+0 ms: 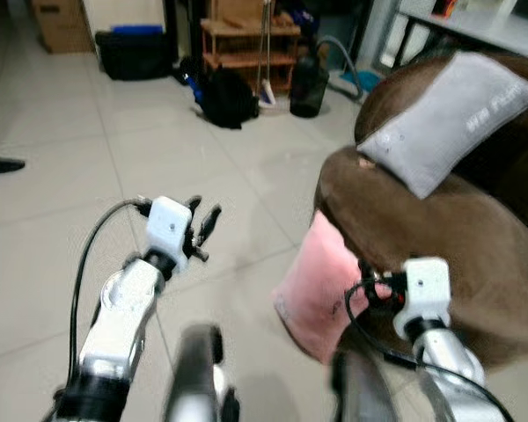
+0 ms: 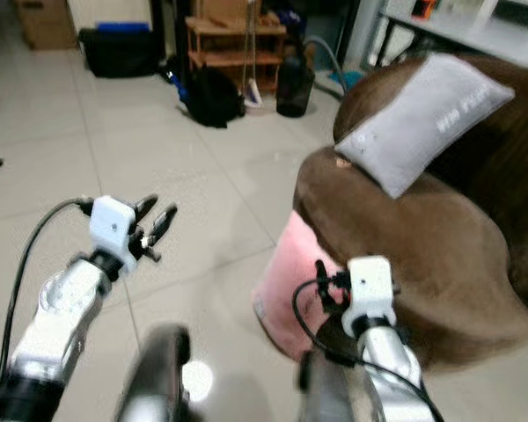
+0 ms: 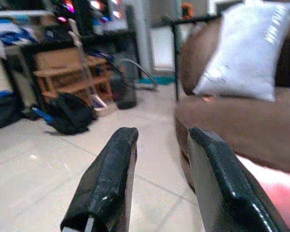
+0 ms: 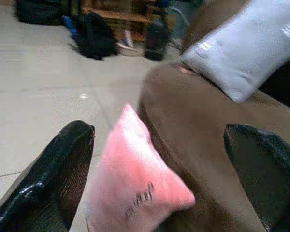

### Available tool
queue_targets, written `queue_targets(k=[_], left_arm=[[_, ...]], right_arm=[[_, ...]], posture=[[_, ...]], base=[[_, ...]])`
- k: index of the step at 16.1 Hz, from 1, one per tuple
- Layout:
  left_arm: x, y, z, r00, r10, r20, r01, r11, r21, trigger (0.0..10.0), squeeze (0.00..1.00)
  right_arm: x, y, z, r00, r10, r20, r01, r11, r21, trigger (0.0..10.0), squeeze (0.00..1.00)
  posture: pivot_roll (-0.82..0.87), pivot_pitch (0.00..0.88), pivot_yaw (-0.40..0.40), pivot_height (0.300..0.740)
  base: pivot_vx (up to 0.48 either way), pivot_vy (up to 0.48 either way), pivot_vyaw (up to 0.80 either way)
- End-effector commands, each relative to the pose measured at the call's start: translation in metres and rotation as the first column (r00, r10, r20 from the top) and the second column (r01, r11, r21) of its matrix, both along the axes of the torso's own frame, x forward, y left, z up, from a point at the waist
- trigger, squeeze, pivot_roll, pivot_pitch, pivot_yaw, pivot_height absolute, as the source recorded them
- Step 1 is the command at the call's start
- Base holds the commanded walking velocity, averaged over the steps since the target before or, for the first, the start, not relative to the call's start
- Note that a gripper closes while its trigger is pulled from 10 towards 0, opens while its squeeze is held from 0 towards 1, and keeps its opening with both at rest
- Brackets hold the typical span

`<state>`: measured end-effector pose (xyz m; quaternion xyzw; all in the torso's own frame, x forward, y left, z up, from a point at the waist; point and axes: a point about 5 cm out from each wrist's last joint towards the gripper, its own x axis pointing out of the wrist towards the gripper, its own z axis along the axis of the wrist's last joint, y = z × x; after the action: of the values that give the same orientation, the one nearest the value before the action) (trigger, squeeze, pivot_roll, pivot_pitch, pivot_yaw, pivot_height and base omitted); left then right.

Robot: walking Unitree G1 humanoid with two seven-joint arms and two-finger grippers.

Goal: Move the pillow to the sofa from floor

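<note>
A pink pillow (image 1: 321, 290) stands on the tiled floor, leaning against the front of the brown sofa (image 1: 440, 229). A grey pillow (image 1: 449, 119) lies propped on the sofa seat. My right gripper (image 4: 159, 130) is open wide just short of the pink pillow (image 4: 135, 183), which sits between and ahead of its fingers. From the head, the right gripper (image 1: 365, 288) is low, beside the pillow's sofa side. My left gripper (image 1: 204, 221) is raised over bare floor to the left of the pillow, open and holding nothing.
A black backpack (image 1: 227, 97), a wooden shelf (image 1: 246, 44) and a dark jug (image 1: 308, 83) stand at the back. A black case (image 1: 132, 53) and a cardboard box (image 1: 62, 22) are at the far left. A shoe tip (image 1: 0, 163) shows at the left edge.
</note>
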<state>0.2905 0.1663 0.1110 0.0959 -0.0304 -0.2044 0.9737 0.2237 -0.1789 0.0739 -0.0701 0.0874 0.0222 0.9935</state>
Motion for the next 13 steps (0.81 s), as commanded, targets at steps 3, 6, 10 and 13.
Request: queue_targets(k=[3, 6, 10, 13], left_arm=[[0.0033, -0.0036, 0.0059, 1.000, -0.021, 0.021, 0.021, 1.000, 0.004, 10.0, 0.00], [0.0027, -0.0040, 0.0050, 1.000, -0.023, 0.021, 0.022, 1.000, 0.001, 10.0, 0.00], [0.0013, -0.0031, 0.0040, 1.000, -0.019, 0.022, 0.018, 1.000, 0.006, 10.0, 0.00], [0.0001, -0.0032, 0.0034, 1.000, -0.023, 0.021, 0.022, 1.000, 0.010, 10.0, 0.00]], right_arm=[[-0.0008, -0.0023, -0.0005, 1.000, -0.006, -0.002, 0.006, 1.000, -0.013, 10.0, 0.00], [-0.0001, -0.0027, -0.0005, 1.000, -0.004, -0.001, 0.004, 1.000, -0.018, 10.0, 0.00], [0.0006, -0.0004, -0.0016, 1.000, 0.019, -0.007, -0.020, 1.000, -0.011, 10.0, 0.00], [0.0024, 0.0031, -0.0026, 0.999, 0.052, -0.012, -0.053, 0.996, -0.074, 10.0, 0.00]], posture=[[0.06, 0.000, -0.041, 0.565], [0.06, 0.000, -0.043, 0.565], [0.06, 0.000, -0.048, 0.565], [0.06, 0.000, -0.053, 0.565]], base=[[0.369, 0.000, 0.00], [0.368, 0.000, 0.00], [0.365, 0.000, 0.00], [0.365, 0.000, 0.15]])
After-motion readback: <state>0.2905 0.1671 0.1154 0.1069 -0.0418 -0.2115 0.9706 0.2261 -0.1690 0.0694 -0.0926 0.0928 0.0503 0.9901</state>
